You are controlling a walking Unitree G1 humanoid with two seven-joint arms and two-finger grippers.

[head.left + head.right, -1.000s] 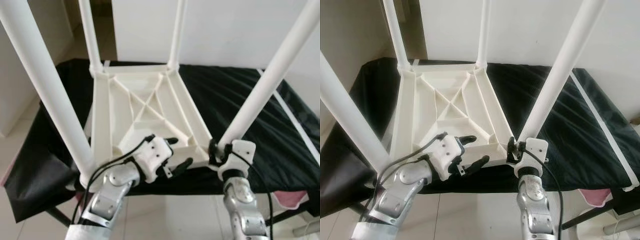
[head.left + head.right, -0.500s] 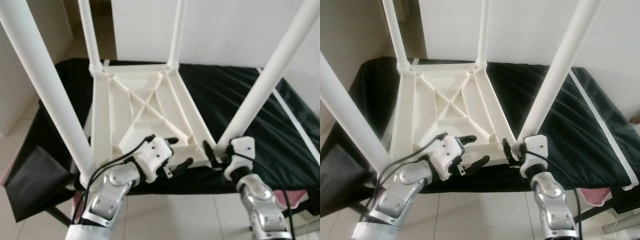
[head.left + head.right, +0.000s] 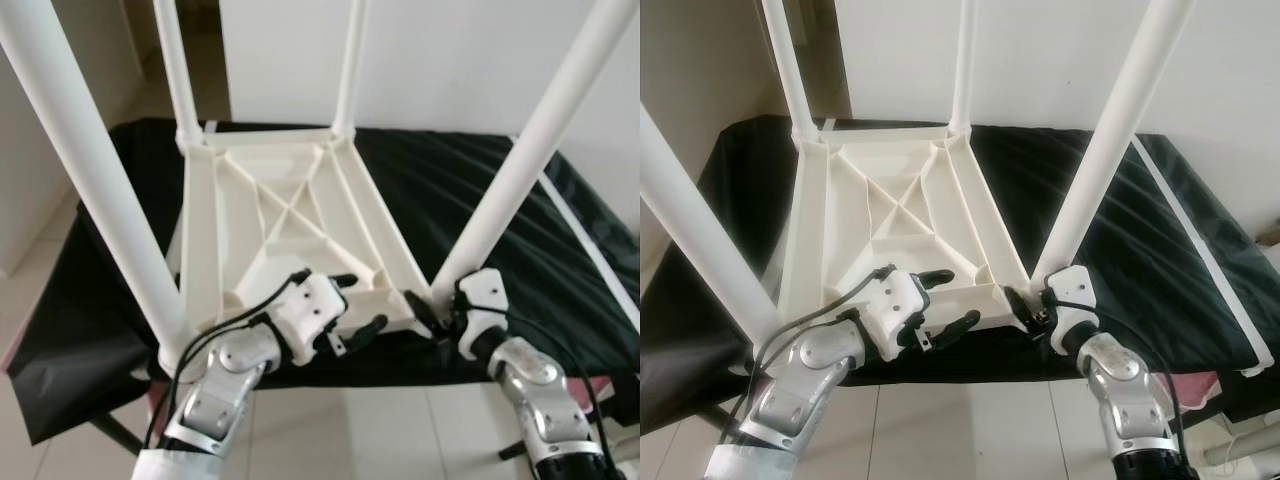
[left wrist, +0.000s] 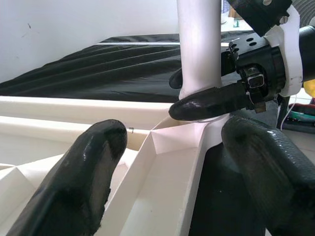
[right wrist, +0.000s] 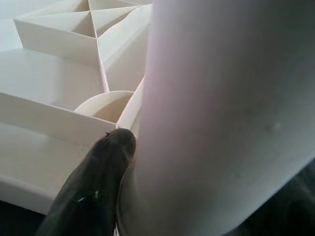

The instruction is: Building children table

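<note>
A white plastic children's table (image 3: 290,215) lies upside down on a black-covered surface, its four legs pointing up. My left gripper (image 3: 360,302) is open at the near rim, one finger inside the frame and one outside; both fingers (image 4: 74,182) straddle the rim wall. My right gripper (image 3: 428,318) is at the foot of the near right leg (image 3: 520,170), shut around it where it joins the corner. One of its fingers (image 4: 211,101) lies across the front of the leg (image 4: 199,44), the other behind. In the right wrist view a finger (image 5: 93,191) presses against the leg (image 5: 226,113).
The near left leg (image 3: 100,180) rises steeply beside my left arm. The two far legs (image 3: 178,70) (image 3: 352,60) stand at the back. The black cloth (image 3: 480,190) has a white strip (image 3: 590,250) along its right side. A white wall is behind, tiled floor below.
My right forearm has swung out to the right and its wrist has turned around the foot of the near right leg. The left gripper and the table have stayed put.
</note>
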